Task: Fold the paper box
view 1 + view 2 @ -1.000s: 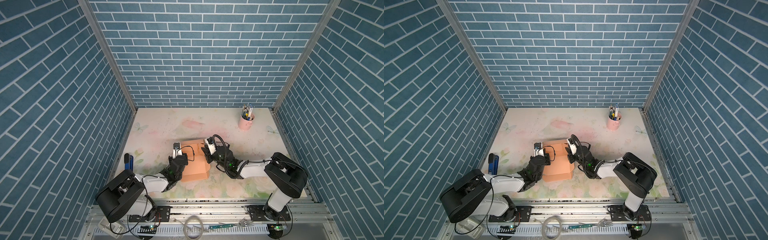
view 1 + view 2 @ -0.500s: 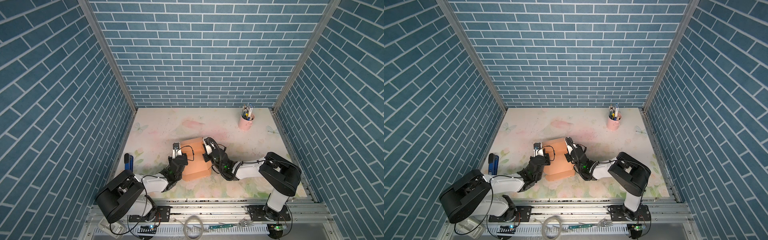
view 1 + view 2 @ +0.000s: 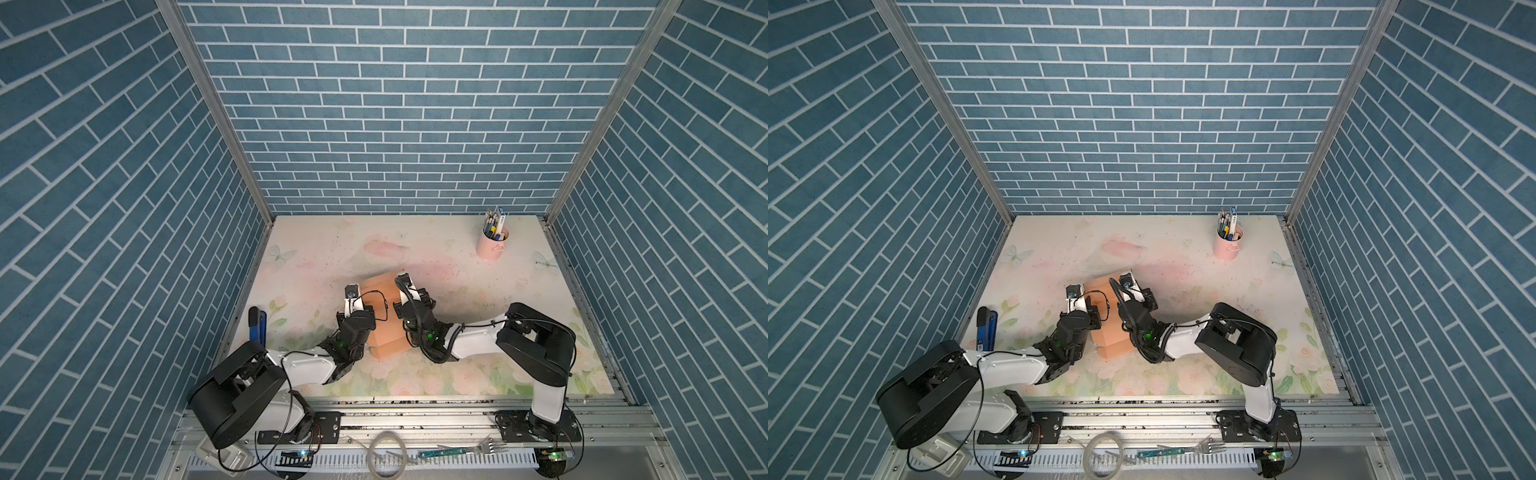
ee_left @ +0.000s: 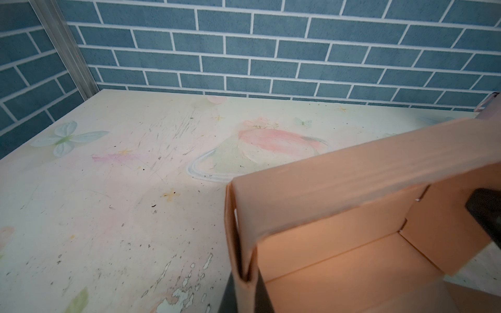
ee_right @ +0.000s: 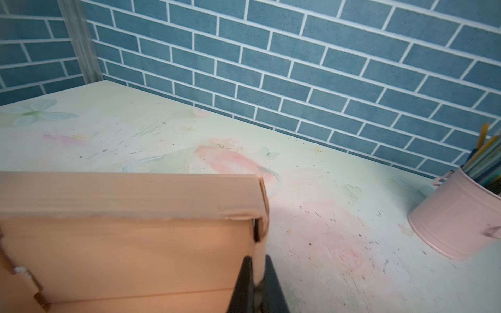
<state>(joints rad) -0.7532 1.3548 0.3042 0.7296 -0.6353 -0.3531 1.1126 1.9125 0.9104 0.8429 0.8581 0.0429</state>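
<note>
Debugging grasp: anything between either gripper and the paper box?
Nothing visible. The left gripper and right gripper are each shut on a wall of the paper box; the pen cup stands far off.

Bright, even overhead light, soft shadows on the desk (image 3: 436, 257); wrist views blur the near paper box (image 4: 352, 176) edge

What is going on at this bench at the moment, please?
Two robot arms are folding a peach paper box on the floral table. The left gripper is shut on one side wall and the right gripper is shut on the opposite wall. The box is partly formed, with its top open. A pink cup of pens stands apart near the back wall.
</note>
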